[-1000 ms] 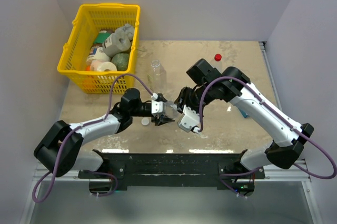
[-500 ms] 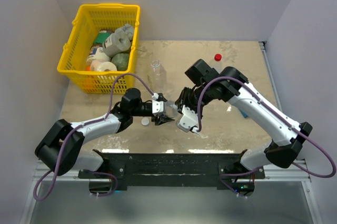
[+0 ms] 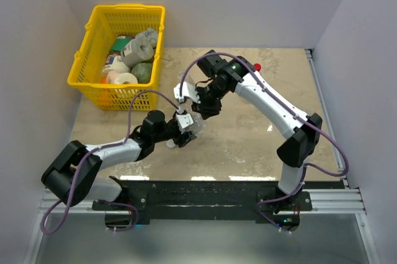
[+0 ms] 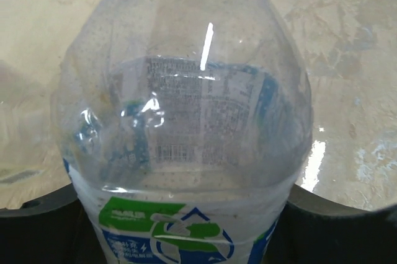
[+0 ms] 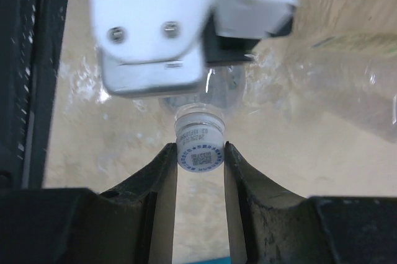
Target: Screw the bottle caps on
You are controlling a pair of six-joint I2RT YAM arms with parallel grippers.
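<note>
Yellow basket [image 3: 127, 8] (packed), far left

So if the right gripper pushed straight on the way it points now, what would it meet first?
The right gripper pinches the white cap. Straight on, that would press into the neck of the blue-labelled bottle, with the left gripper holding it just behind. Depth is unclear.

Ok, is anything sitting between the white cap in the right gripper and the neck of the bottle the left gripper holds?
Nothing visible. The right gripper pinches the white cap right at the neck of the blue-labelled bottle, held by the left gripper; no object shows between them. Thread engagement unclear.
</note>
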